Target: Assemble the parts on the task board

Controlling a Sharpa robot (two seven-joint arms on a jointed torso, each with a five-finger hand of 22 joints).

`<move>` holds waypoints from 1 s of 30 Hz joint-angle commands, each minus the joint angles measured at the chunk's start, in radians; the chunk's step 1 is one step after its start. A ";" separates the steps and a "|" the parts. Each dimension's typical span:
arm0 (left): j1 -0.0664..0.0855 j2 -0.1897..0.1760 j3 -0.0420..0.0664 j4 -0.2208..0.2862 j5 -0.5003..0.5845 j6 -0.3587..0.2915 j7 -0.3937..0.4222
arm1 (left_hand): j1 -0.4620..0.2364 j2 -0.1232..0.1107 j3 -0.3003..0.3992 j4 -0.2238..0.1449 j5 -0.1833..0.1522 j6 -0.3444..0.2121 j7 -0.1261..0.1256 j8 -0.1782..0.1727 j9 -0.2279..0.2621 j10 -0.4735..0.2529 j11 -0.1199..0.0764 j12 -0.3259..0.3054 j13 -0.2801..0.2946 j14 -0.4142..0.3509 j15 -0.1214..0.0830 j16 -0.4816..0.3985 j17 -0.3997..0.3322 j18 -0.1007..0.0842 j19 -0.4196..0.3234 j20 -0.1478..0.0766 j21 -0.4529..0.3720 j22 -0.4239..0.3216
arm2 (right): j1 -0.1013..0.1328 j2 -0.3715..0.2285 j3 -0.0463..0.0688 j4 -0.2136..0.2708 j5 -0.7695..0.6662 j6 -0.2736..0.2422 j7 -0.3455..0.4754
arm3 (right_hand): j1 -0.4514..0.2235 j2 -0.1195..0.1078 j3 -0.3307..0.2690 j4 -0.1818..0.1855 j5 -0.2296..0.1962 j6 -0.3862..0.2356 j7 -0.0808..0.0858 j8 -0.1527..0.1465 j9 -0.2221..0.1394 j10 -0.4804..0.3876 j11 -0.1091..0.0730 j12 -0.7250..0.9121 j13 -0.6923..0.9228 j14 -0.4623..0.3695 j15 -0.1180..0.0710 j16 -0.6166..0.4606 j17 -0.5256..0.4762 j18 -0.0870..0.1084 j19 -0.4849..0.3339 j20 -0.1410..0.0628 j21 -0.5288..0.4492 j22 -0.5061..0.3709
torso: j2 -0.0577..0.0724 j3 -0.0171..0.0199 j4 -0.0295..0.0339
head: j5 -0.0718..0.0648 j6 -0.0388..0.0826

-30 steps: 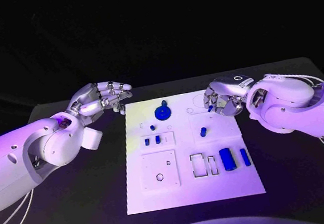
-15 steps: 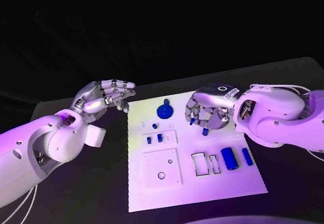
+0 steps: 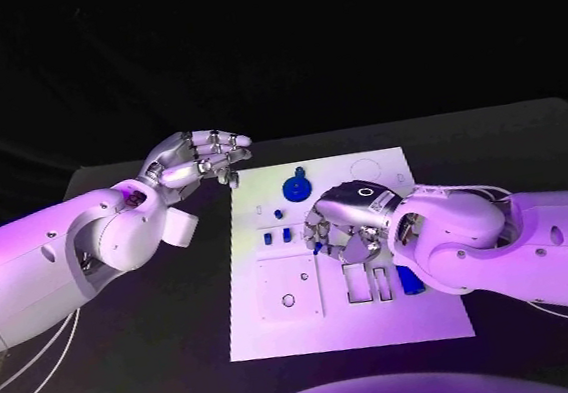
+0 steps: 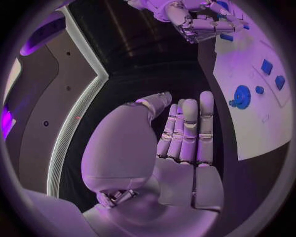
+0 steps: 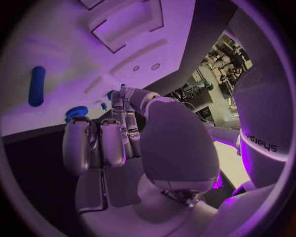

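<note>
Surface [image 3: 138,382] carries the task board [image 3: 284,333]; over its middle the right hand [image 3: 344,222] curls, contents hidden, risking knocking nearby blue parts [image 3: 285,238]. Left hand [image 3: 198,159], fingers bent, empty, hovers beside the board's far corner.

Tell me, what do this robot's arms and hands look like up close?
Both arms are smooth, bulky white shells with rounded joints and small dark screw holes. Thin pale cables loop beside them. The left hand and right hand are silver metal, with segmented fingers. The right hand's back carries a small ring mark, and the right wrist view shows "sharpa" lettering on the white shell.
</note>
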 commanded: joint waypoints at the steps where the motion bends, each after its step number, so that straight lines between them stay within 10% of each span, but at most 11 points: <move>1: 0.000 0.003 0.000 0.002 0.004 0.013 0.002 | -0.001 -0.009 -0.001 -0.004 0.004 -0.009 -0.001 -0.004 -0.002 -0.009 -0.001 -0.007 -0.002 0.001 0.006 -0.005 -0.002 0.014 0.005 -0.003 -0.006 -0.001 | -0.011 0.013 0.000 -0.005 -0.031 0.012 0.000 | -0.006 0.002 0.007 0.000 0.003 0.002 0.005 0.003 0.002 0.043 -0.034 0.003 0.001 0.043 -0.004 0.003 -0.001 -0.018 -0.002 -0.007 0.001 0.099 | 0.001 0.0010 0.0007 | 0.004 -0.004; 30: 0.001 0.009 0.000 0.000 0.002 0.017 -0.007 | -0.002 -0.009 -0.001 -0.005 0.004 -0.011 0.000 -0.004 -0.001 -0.011 -0.001 -0.007 -0.002 0.001 0.007 -0.005 -0.002 0.014 0.005 -0.002 -0.006 -0.001 | -0.053 0.068 -0.004 -0.037 -0.046 0.032 -0.017 | -0.009 0.004 0.011 -0.002 0.003 -0.001 0.005 0.002 0.004 0.042 -0.034 0.001 0.003 0.043 -0.003 0.002 -0.004 -0.017 -0.004 -0.007 -0.003 0.097 | 0.001 0.0015 0.0015 | 0.018 -0.022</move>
